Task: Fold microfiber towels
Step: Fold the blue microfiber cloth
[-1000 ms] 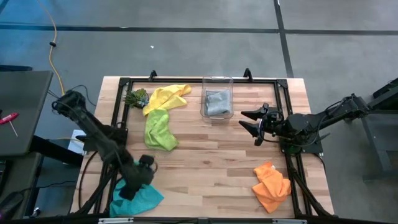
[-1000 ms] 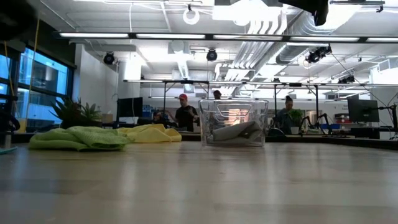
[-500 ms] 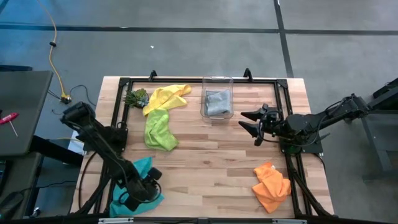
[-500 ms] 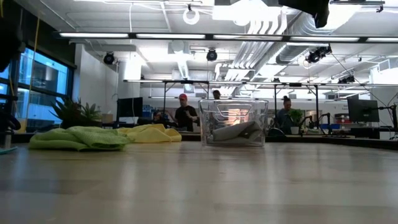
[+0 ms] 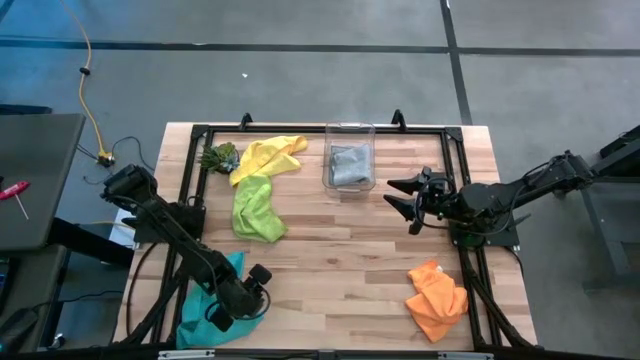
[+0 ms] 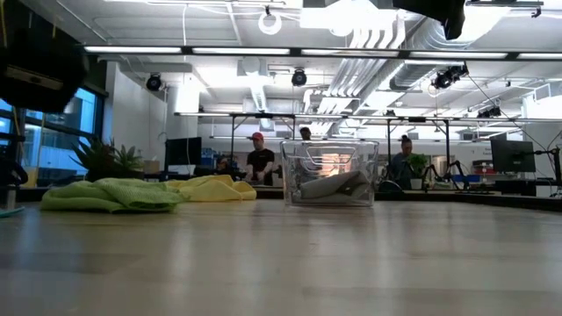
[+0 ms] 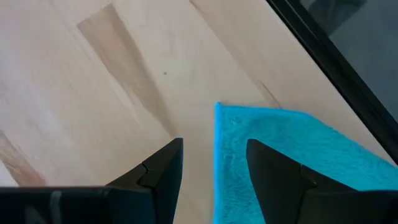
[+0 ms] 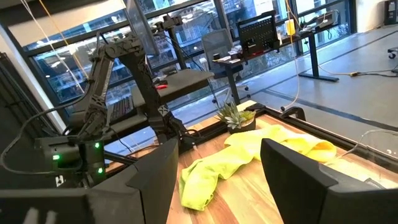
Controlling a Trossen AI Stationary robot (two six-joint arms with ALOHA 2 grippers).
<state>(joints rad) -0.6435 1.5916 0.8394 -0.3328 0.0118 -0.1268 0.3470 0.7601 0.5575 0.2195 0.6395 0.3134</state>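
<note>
High view showed the wooden bench (image 5: pixel 340 250) with five towels spread over it. The teal towel (image 5: pixel 230 305) lay at the near-left corner, and the left gripper (image 5: pixel 258 290) hung right over it with its fingers parted a modest way, holding nothing; in the left wrist view one straight edge and a corner of that towel (image 7: pixel 280 162) sat between the two dark fingers (image 7: pixel 158 171), flat on the wood close to the black frame at the bench edge. The yellow towel (image 5: pixel 268 155) lay rumpled near the far-left corner, beside a small green leafy clump (image 5: pixel 219 157), and the lime green towel (image 5: pixel 256 210) lay just in front of it, touching it. The grey towel (image 5: pixel 349 165) was inside a clear plastic box (image 5: pixel 350 130) at the middle of the far edge. The orange towel (image 5: pixel 437 300) lay crumpled near the near-right corner. The right gripper (image 5: pixel 398 198) waited above the right side of the bench, fingers about half open and empty, pointed toward the box. Low view showed people (image 6: pixel 261 160) in the room beyond the bench.
</note>
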